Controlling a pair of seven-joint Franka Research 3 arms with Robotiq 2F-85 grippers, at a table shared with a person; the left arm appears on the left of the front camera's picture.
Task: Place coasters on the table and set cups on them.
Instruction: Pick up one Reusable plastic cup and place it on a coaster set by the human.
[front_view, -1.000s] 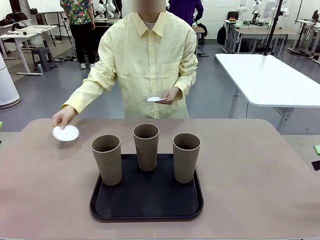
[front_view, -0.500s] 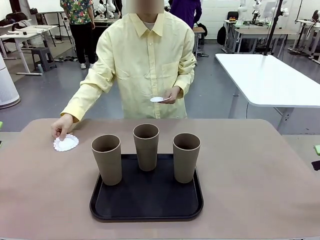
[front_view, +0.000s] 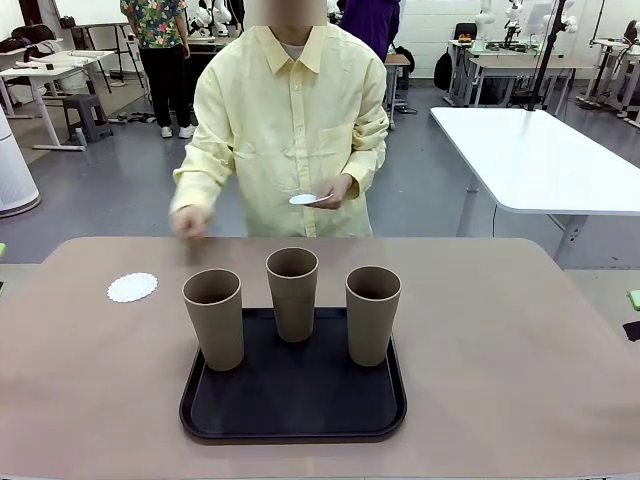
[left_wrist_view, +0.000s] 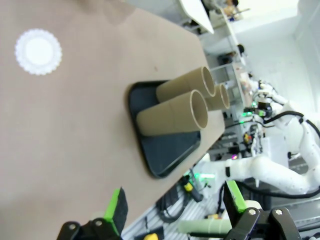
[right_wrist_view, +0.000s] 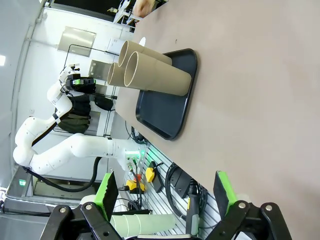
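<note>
Nearest me, the robot's left hand (left_wrist_view: 175, 200) hangs over the table's (front_view: 500, 350) near side with its green-padded fingers spread wide and gripping nothing. The robot's right hand (right_wrist_view: 165, 187) is spread just as wide, also gripping nothing. A black tray (front_view: 290, 405) sits in the middle of the beige table, close to the robot's edge. Three brown cups stand upright on it: the left cup (front_view: 213, 318), the middle cup (front_view: 292, 293) a little farther back, and the right cup (front_view: 372, 314). They stand between the robot and the person (front_view: 290, 120). One lacy white coaster (front_view: 132, 288) lies flat on the table to the left of the tray, apart from it. Beyond the far edge, the person's free hand (front_view: 190, 222) is a blur above the tabletop. The other hand (front_view: 335, 192) holds a white coaster (front_view: 305, 199) at waist height. A white table (front_view: 540, 150) stands behind on the right.
</note>
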